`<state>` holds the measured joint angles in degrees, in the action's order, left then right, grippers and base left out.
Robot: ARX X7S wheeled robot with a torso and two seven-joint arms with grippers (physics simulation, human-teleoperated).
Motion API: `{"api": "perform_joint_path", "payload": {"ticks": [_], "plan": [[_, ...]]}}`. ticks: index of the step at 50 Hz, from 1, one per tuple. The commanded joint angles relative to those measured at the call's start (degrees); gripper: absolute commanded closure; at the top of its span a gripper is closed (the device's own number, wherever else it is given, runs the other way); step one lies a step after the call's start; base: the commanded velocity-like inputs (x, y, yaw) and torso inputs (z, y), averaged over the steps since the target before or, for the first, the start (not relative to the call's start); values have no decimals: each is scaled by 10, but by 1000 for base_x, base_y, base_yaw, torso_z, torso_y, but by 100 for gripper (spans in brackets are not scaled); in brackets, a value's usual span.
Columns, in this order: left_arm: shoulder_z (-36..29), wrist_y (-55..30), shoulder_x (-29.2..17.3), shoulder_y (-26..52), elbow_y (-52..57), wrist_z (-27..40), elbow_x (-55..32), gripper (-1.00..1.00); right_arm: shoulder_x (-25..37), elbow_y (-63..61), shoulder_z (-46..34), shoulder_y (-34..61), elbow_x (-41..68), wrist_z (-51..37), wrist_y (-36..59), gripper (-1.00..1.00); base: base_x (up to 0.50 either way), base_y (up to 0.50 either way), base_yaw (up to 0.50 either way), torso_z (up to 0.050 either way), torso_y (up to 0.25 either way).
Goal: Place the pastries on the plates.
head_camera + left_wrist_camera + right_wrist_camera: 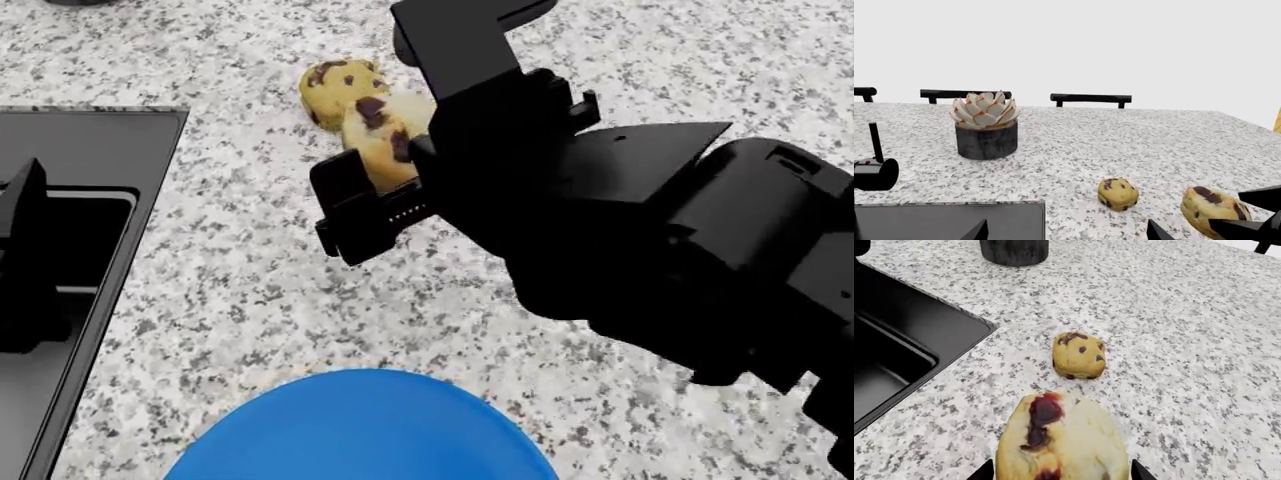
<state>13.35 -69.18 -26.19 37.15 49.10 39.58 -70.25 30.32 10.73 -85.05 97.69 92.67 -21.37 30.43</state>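
Blue plate (360,425): glossy bright blue, flat and round, nearest the robot in the head view, cut off by the frame edge; nothing lies on the part that shows.
Right gripper (387,190): black, hanging above the counter just beyond the blue plate; its jaws are closed onto a muffin, one jaw on each side.
Held muffin (1062,437): golden-yellow, rounded, with a long dark chocolate streak down its face and more dark patches lower down. It looks lifted clear of the counter, though from these angles I cannot be sure.
Second muffin (1079,355): smaller in view, golden-yellow, studded with dark chips; it sits on the counter just beyond the held one, touched by nothing.
Counter (240,300): white granite speckled grey and black.
Sink (901,350): black, sunk into the counter at the robot's left; its basin shows nothing inside.
Left gripper (1067,235): only dark tips at the edge of the left wrist view, so I cannot tell how its jaws stand.
Pot (987,139): dark grey, cylindrical, holding a pale red-edged succulent; it stands far back on the counter.
Chairs (1090,98): black backs beyond the far edge.
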Motion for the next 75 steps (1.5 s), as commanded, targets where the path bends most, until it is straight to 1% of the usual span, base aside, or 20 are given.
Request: {"api": "perform_joint_path", "payload": {"ticks": [1, 4, 6, 8, 9, 10, 14, 17, 21, 28, 32, 37, 44, 49, 54, 55, 60, 66, 75], "plan": [[-19, 45, 37, 1, -22, -32, 39, -100, 203, -357, 50, 19, 55, -103, 22, 100, 0, 0, 0, 0, 0], [-35, 63, 43, -10, -31, -53, 68, -100, 235, -417, 50, 18, 78, -133, 28, 100, 0, 0, 0, 0, 0], [-44, 75, 47, -14, -37, -66, 85, -100, 262, -465, 55, 22, 112, -162, 25, 100, 0, 0, 0, 0, 0], [-53, 85, 48, -18, -42, -76, 99, -100, 278, -502, 58, 19, 131, -181, 17, 100, 0, 0, 0, 0, 0], [-57, 89, 50, -18, -47, -80, 105, -100, 289, -523, 61, 8, 158, -186, -3, 100, 0, 0, 3, 0, 0], [-60, 92, 51, -16, -51, -83, 108, -100, 296, -554, 62, -1, 158, -189, -12, 100, 0, 0, 0, 0, 0], [-62, 95, 53, -12, -59, -87, 106, -100, 306, -613, 58, -17, 201, -235, -42, 100, 0, 0, 0, 0, 0], [-59, 97, 51, -18, -58, -89, 103, -100, 309, -635, 46, -52, 187, -241, -59, 100, 0, 0, 0, 0, 0], [-47, 87, 46, -17, -49, -76, 80, -100, 300, -649, 36, -72, 192, -258, -69, 100, 0, 0, 0, 0, 0], [-31, 76, 43, -23, -36, -52, 46, -100, 303, -668, 18, -104, 192, -275, -76, 100, 0, 0, 1, 0, -1], [-23, 68, 41, -23, -29, -35, 25, -100, 297, -669, 5, -130, 181, -278, -80, 100, 0, 1, 1, 0, -3], [-19, 63, 42, -28, -21, -18, 6, -100, 291, -662, 3, -131, 185, -274, -75, 100, 7, 3, 1, 0, -9], [-14, 59, 39, -27, -16, 0, -14, -100, 279, -645, -14, -165, 158, -272, -76, 100, 7, 5, 0, 0, -10], [-15, 60, 37, -26, -20, 0, -15, -100, 269, -636, -15, -168, 154, -271, -75, 100, 10, 7, 2, 0, -13], [-22, 69, 36, -29, -27, -16, 2, -100, 263, -629, -19, -177, 146, -268, -75, 100, 10, 7, 3, 0, -12], [-23, 70, 36, -29, -29, -19, 5, -100, 261, -629, -20, -178, 144, -269, -73, -100, 0, 7, 4, 0, -13], [-26, 79, 34, -37, -33, -31, 19, -100, 263, -629, -13, -166, 156, -270, -74, -100, 5, 7, 4, 0, -11], [-27, 82, 33, -41, -32, -32, 21, -100, 268, -651, 14, -120, 186, -283, -73, -100, 2, 6, 5, 0, -7], [-35, 91, 33, -41, -37, -41, 34, -100, 274, -688, 72, -9, 264, -312, -66, -100, 1, 5, 4, 0, -6]]}}
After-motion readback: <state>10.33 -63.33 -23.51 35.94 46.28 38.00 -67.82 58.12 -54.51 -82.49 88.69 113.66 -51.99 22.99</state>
